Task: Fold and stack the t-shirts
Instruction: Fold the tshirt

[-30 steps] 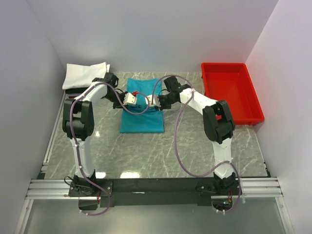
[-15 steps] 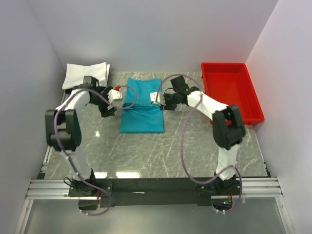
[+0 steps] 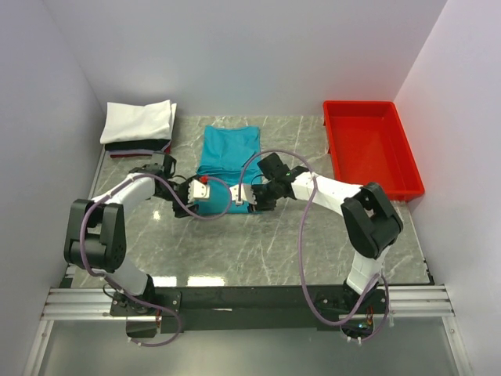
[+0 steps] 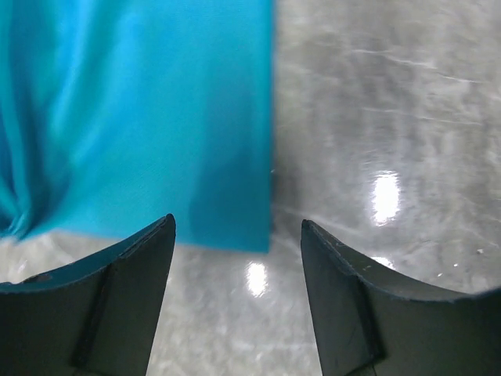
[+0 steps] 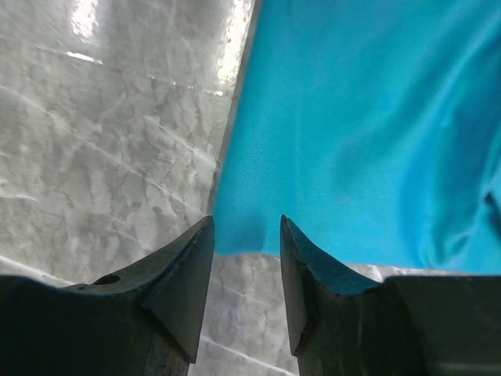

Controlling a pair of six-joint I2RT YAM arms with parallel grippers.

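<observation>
A teal-blue t-shirt (image 3: 228, 153) lies folded into a narrow rectangle at the middle back of the marble table (image 3: 313, 235). My left gripper (image 3: 204, 191) sits low at its near left corner and my right gripper (image 3: 243, 195) at its near right corner. In the left wrist view the left gripper (image 4: 236, 225) is open, and the teal-blue t-shirt (image 4: 133, 117) has its corner just beyond the fingertips. The right gripper (image 5: 246, 221) is open with a narrower gap, and the teal-blue t-shirt (image 5: 360, 117) has its near edge at the tips. Nothing is gripped.
A white t-shirt (image 3: 138, 120) lies folded on dark and red ones (image 3: 138, 147) at the back left corner. A red plastic tray (image 3: 405, 168) stands at the back right. White walls close in both sides.
Both grippers came off the middle of the teal-blue t-shirt, swung out to its sides, then moved toward me to its near corners. The left gripper's fingers opened.
</observation>
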